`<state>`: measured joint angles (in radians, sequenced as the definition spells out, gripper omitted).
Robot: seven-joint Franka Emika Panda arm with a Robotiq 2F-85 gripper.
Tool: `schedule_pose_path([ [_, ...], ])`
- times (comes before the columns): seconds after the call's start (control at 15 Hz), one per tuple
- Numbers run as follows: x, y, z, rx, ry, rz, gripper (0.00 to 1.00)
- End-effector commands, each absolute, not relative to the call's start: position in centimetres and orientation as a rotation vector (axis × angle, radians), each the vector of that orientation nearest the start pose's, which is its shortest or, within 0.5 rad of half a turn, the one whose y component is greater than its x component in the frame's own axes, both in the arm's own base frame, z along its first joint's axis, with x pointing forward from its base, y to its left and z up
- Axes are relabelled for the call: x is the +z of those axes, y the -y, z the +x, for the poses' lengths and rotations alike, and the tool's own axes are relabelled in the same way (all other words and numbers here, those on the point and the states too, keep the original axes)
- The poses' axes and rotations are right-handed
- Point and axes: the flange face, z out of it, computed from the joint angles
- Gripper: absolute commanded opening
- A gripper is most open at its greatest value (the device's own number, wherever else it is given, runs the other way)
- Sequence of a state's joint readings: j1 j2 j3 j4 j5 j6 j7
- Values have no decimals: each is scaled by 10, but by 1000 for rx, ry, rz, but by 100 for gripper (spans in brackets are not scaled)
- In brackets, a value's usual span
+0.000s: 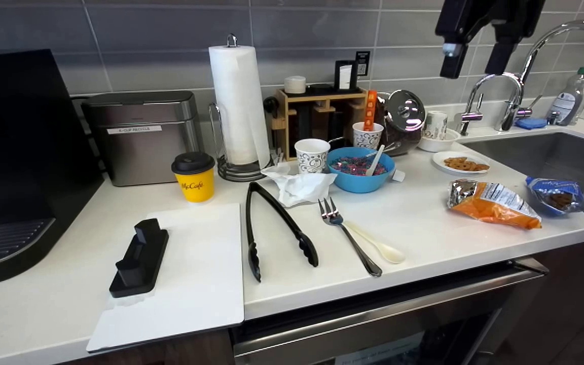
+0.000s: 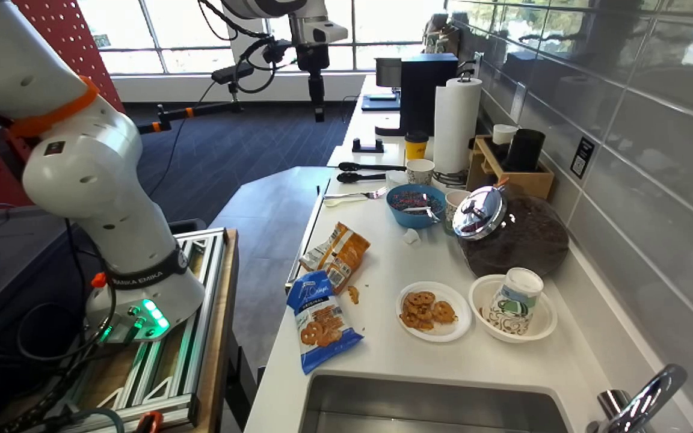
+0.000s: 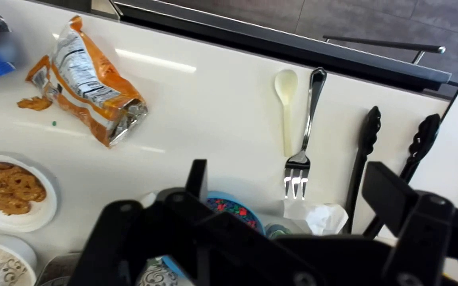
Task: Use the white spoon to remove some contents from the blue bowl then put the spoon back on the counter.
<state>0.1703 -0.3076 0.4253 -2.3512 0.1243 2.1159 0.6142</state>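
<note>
A cream-white spoon (image 1: pixel 389 252) lies on the white counter (image 1: pixel 424 228), close beside a silver fork (image 1: pixel 357 243). It also shows in an exterior view (image 2: pixel 344 201) and in the wrist view (image 3: pixel 286 85). The blue bowl (image 1: pixel 357 183) stands farther back and holds pink and dark bits. It also shows in an exterior view (image 2: pixel 400 214). A second white utensil (image 1: pixel 374 161) leans in the bowl. My gripper (image 1: pixel 474 63) is open and empty, high above the counter. In the wrist view my gripper (image 3: pixel 292 182) hides much of the bowl.
Black tongs (image 1: pixel 250 218) and a crumpled napkin (image 1: pixel 299 187) lie left of the fork. A paper cup (image 1: pixel 312 157) and paper towel roll (image 1: pixel 239 106) stand behind. Orange (image 1: pixel 492 203) and blue (image 1: pixel 555 195) snack bags and a pretzel plate (image 1: pixel 439 163) lie near the sink (image 1: pixel 550 147).
</note>
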Motion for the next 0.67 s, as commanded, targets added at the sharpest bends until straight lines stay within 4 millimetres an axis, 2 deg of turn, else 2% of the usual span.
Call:
schedule_pose_path([
  [0.0,407,-299,386,12,-24,-3099,100],
  [0.33,348,-320,394,92,47,-3116,100],
  [0.6,309,-323,412,28,68,-3147,100],
])
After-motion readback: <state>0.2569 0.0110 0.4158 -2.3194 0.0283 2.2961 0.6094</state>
